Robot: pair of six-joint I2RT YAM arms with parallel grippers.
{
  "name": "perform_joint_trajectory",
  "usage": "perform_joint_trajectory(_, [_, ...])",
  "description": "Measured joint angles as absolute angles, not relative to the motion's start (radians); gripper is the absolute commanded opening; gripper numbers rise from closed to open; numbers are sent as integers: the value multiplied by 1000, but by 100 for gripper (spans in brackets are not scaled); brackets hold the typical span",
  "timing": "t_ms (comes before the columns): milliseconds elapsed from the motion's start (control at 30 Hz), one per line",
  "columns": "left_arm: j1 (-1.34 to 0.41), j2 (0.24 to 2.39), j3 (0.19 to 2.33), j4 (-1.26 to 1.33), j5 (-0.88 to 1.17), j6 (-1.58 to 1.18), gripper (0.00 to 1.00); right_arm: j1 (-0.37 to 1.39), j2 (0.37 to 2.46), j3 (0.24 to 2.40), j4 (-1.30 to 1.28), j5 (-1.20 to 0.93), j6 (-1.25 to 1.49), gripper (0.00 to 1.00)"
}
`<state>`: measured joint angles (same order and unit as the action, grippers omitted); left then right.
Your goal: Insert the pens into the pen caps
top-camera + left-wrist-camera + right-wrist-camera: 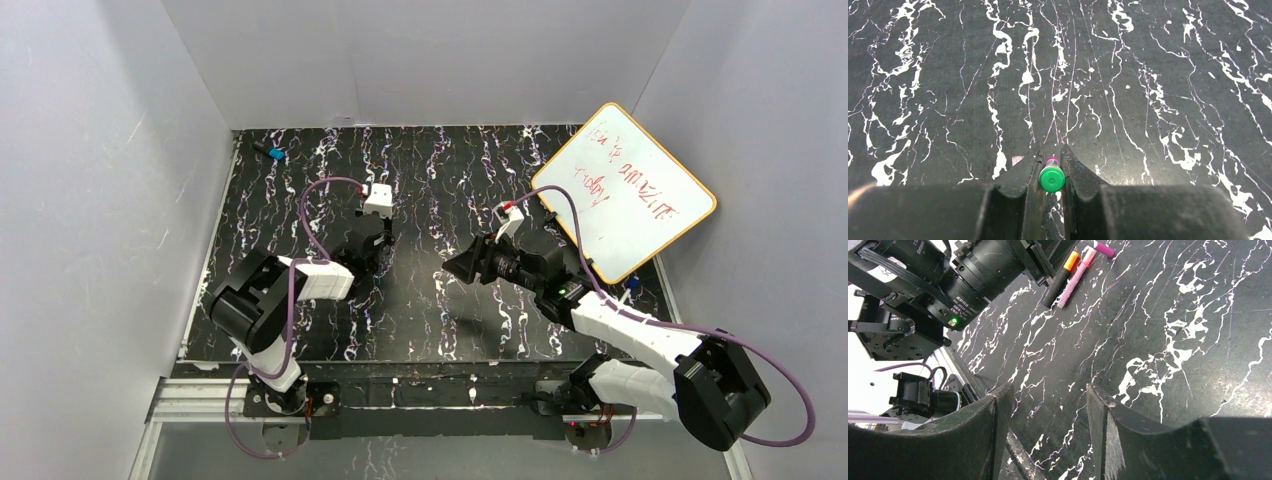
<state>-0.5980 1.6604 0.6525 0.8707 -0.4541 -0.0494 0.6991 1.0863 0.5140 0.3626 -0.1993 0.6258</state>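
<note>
My left gripper [1051, 150] is shut on a pen [1052, 177] with a green end and a magenta body, held nearly level over the black marbled mat. The end of a pink pen lies on the mat just left of the left finger, partly hidden by it. In the right wrist view a black pen with an orange end [1060, 279] and a pink pen [1076, 276] lie side by side on the mat, and a magenta piece [1103, 248] shows at the top edge. My right gripper [1048, 390] is open with nothing between its fingers. From above, the left gripper [375, 245] points to the back and the right gripper [455, 268] points left, mid-mat.
A whiteboard [630, 190] with red writing leans at the back right. A small black blue-ended item [272, 153] lies at the back left corner of the mat. White walls enclose the mat on three sides. The left arm's body [963, 275] fills the upper left of the right wrist view.
</note>
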Motion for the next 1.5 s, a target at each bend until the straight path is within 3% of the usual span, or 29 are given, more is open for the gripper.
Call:
perform_joint_trajectory(333, [-598,1671,627,921,-464,-90,0,682,1085,512,350,-214,624,64])
perform_joint_trajectory(733, [-601,1501,438,903,-450,-241,0,680,1087,510,345,-231,628,64])
perform_joint_trajectory(1233, [-614,1569,429,731,-377,-308,13,678,1091,510,340,-238,636,64])
perform_joint_trajectory(1500, [-614,1604,505,682,-361,-299,27,678,1091,509,340,-238,637,64])
